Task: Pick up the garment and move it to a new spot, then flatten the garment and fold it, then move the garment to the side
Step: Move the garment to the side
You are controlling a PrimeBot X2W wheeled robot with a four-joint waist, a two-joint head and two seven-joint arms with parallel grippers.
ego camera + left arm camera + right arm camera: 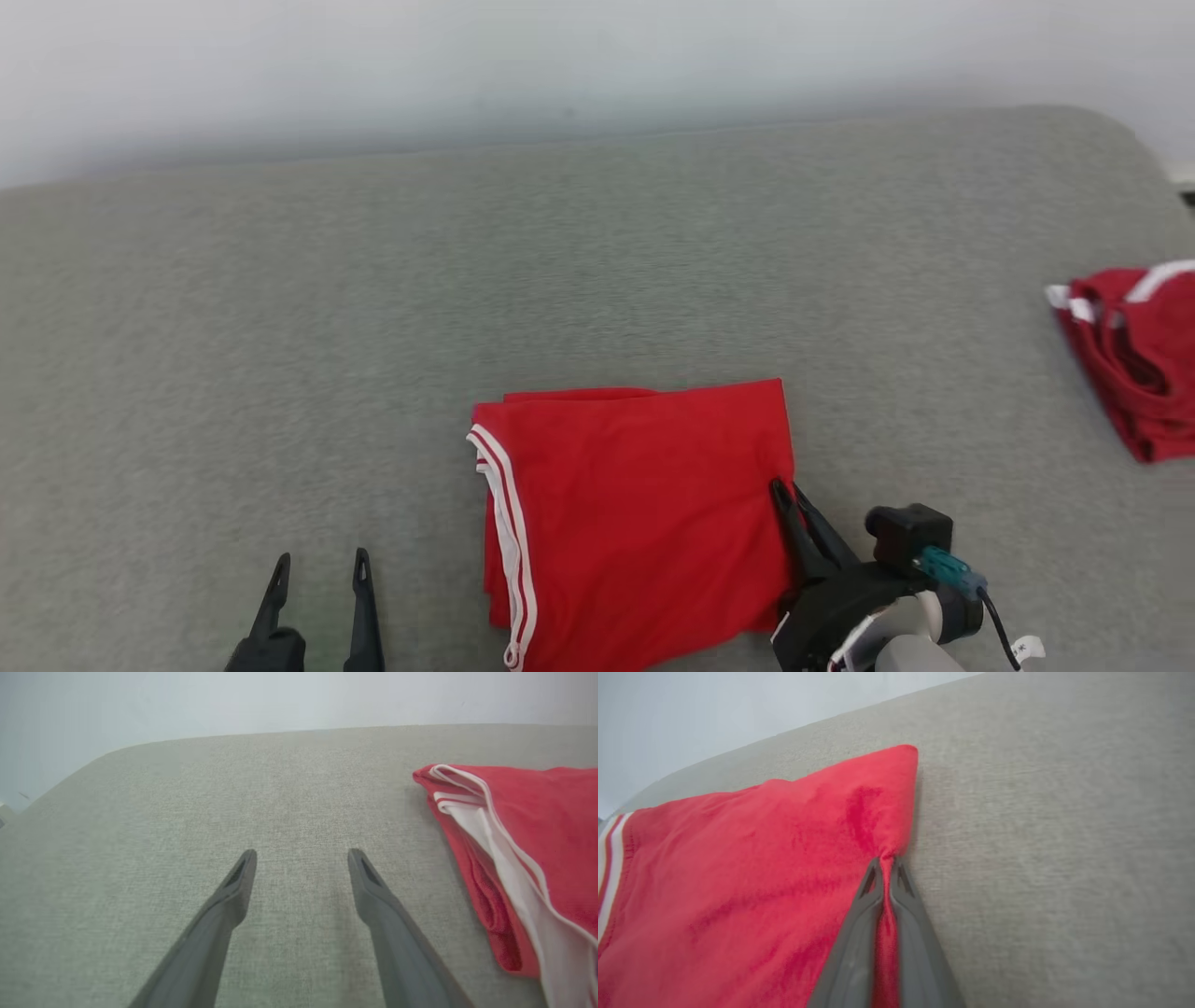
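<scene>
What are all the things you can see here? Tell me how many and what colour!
folded garment: one, red with white stripes along its left edge, lying in the near middle of the surface
crumpled garment: one, red with white trim, at the far right edge of the head view
padded surface: one, grey, under both garments
wall: one, pale, behind the surface
left pincer: one, dark, open, over bare surface to the left of the folded garment
right pincer: one, dark, shut on the folded garment's right edge
</scene>
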